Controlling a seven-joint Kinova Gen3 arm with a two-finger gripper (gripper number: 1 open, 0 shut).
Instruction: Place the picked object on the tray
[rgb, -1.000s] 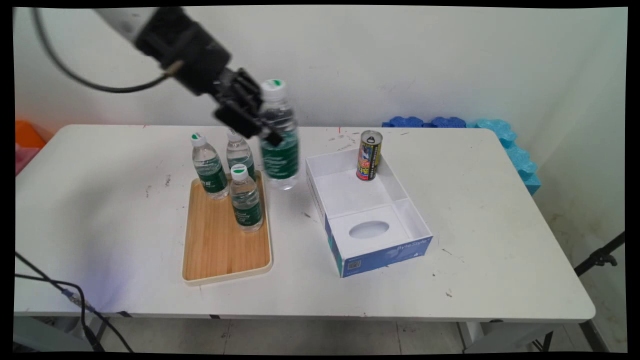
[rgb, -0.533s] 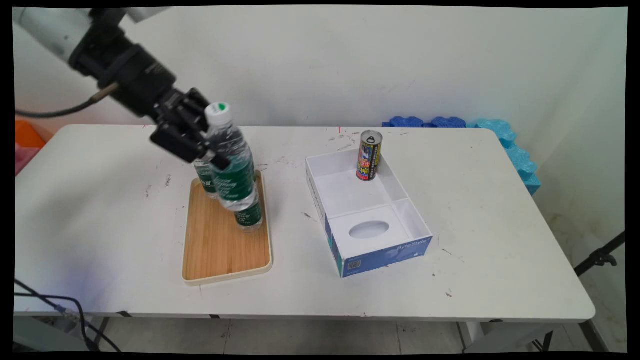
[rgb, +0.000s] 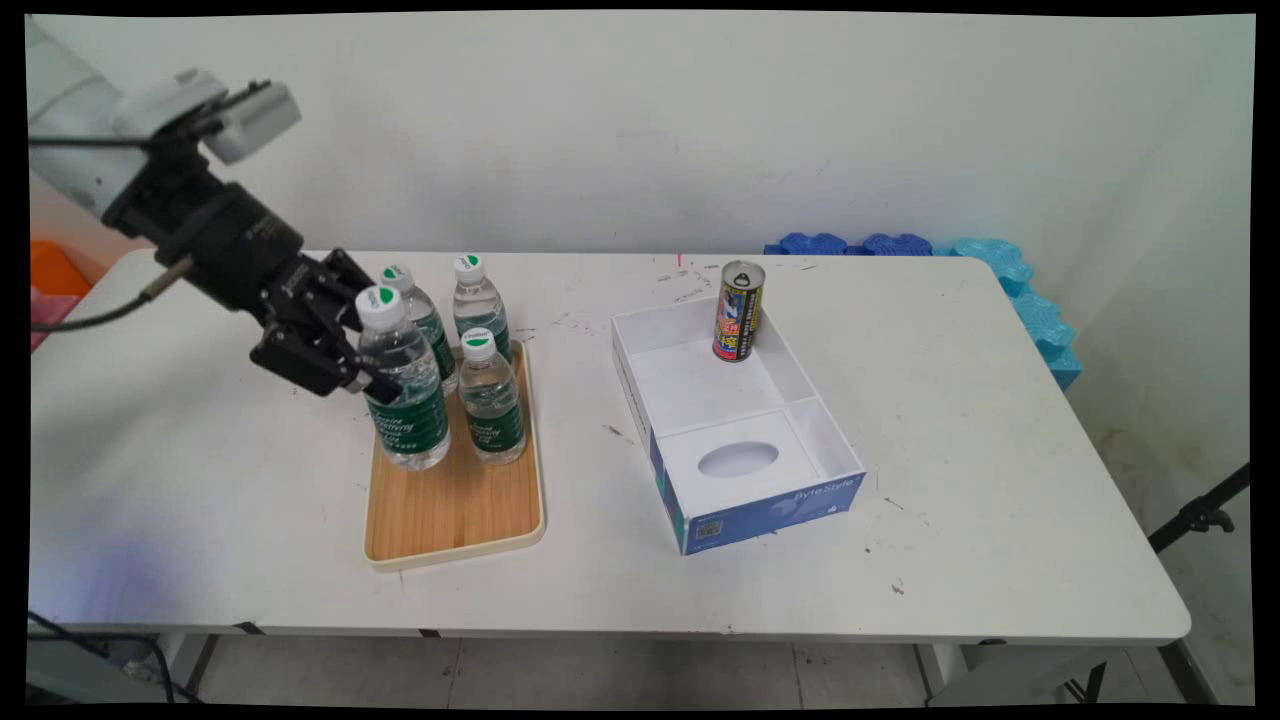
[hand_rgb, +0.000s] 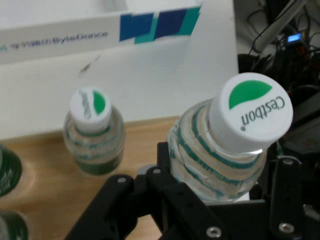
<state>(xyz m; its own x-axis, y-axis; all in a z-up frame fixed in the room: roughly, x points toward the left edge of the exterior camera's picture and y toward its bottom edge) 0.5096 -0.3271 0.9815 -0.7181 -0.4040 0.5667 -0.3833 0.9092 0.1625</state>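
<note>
Bottle (rgb: 403, 385) number 4 is held tight by the gripper (rgb: 345, 360) at left of the frame, and is being lowered toward the wooden tray (rgb: 450, 510) beside 3 others, so all 4 will be kept together. Half a second ago it was tilted and higher. The can (rgb: 738, 310) is kept in the white box (rgb: 735, 420).

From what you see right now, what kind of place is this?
Probably a robot test room, not a home: a scuffed white folding table against a bare wall, blue foam mats piled behind, and a black two-finger gripper holding a clear water bottle above a wooden tray.
</note>
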